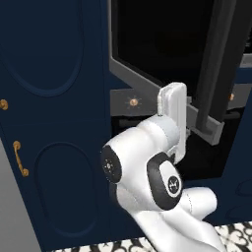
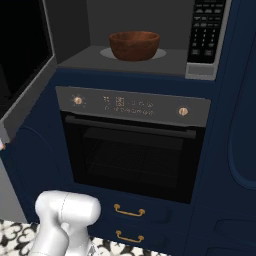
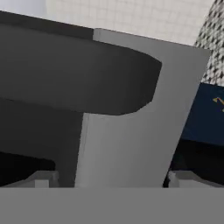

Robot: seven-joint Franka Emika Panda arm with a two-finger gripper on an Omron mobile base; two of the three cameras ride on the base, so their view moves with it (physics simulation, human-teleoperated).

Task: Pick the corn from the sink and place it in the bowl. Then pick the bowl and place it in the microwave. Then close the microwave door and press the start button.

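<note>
The bowl (image 2: 134, 45) is seen upright on the turntable inside the microwave (image 2: 202, 71), at 12 o'clock in the right base view; corn can't be made out inside it. The microwave door (image 3: 131, 131) is swung open, its dark handle (image 3: 78, 78) filling the hand view close up. The gripper (image 3: 109, 179) is spread wide, nothing grasped, fingertips (image 3: 41, 179) flanking the door's grey frame edge. The oven (image 2: 132, 145) sits below w/ door shut.

The microwave door (image 3: 131, 131) is showing very close as a grey-silver frame edge, its dark bar handle (image 3: 78, 74) lying across it. Two fingertips (image 3: 41, 179) are sitting wide apart either side of the frame.
</note>
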